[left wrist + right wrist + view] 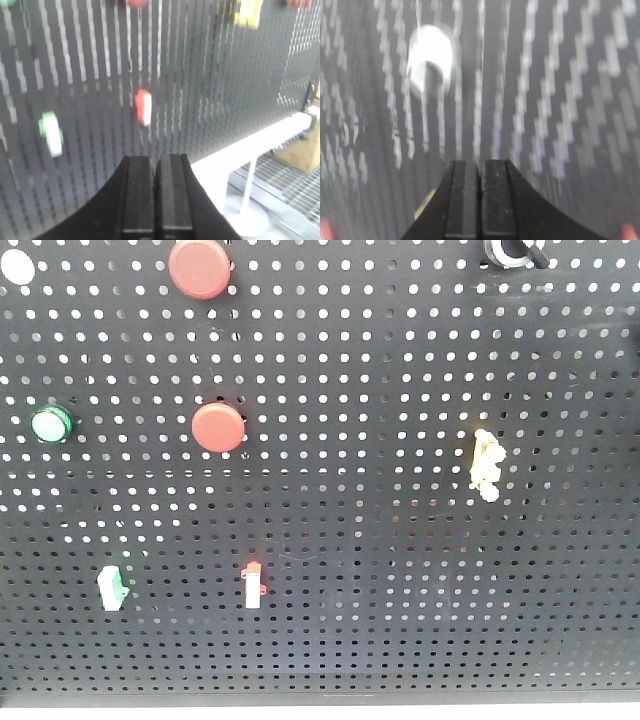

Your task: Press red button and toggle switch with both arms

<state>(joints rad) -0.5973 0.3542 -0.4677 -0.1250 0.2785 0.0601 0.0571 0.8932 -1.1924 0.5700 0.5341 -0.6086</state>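
Note:
On the black pegboard [400, 590], a round red button [217, 427] sits centre-left and a larger red button [199, 267] at the top edge. A red-tipped white toggle switch [253, 586] is low centre, a green-tipped one [112, 587] to its left, and a yellow switch [486, 465] at the right. No gripper shows in the front view. My left gripper [155, 160] is shut and empty, below the red toggle [143, 106], apart from it. My right gripper [481, 162] is shut and empty, close to the board, with a yellow bit [426, 207] beside its left finger.
A green round button [50, 424] sits at the left of the board. A black knob [515, 252] is at the top right. In the left wrist view a white stand bar [250, 147] and a metal grating [295, 190] lie to the right. A blurred white round part [430, 57] faces the right gripper.

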